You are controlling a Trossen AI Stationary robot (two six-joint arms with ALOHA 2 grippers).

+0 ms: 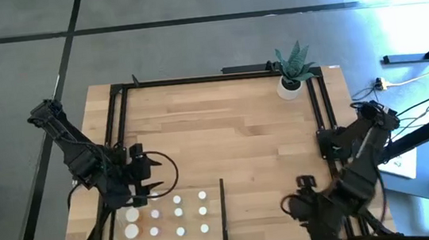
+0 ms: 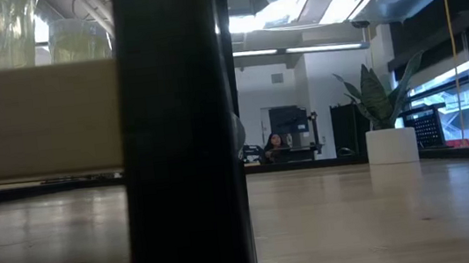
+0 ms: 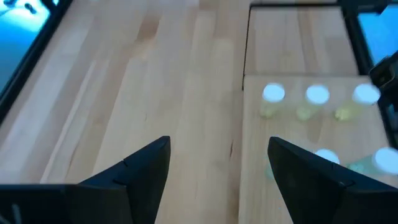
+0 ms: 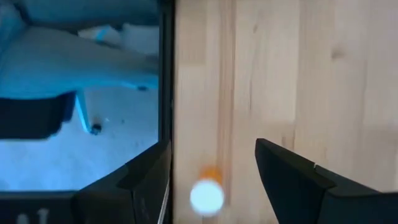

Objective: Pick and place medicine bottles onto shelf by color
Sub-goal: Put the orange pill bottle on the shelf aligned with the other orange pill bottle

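The shelf point(image 1: 189, 218), a pale wood panel with a black upright strip point(image 1: 224, 212), lies at the table's near left. Several medicine bottles point(image 1: 178, 212) with white caps stand on it in rows; some also show in the left wrist view point(image 3: 317, 94). My left gripper point(image 1: 147, 176) is open and empty above the tabletop at the shelf's far left corner point(image 3: 217, 155). My right gripper point(image 4: 211, 155) is open near the table's near right edge point(image 1: 305, 186). An orange bottle with a white cap point(image 4: 206, 194) stands on the table well below its fingers.
A white pot with a spiky green plant point(image 1: 293, 72) stands at the far right corner. Black rails point(image 1: 116, 130) frame the tabletop. In the low view the black strip point(image 2: 182, 137) fills the near middle, and a person point(image 2: 273, 142) sits far behind the table.
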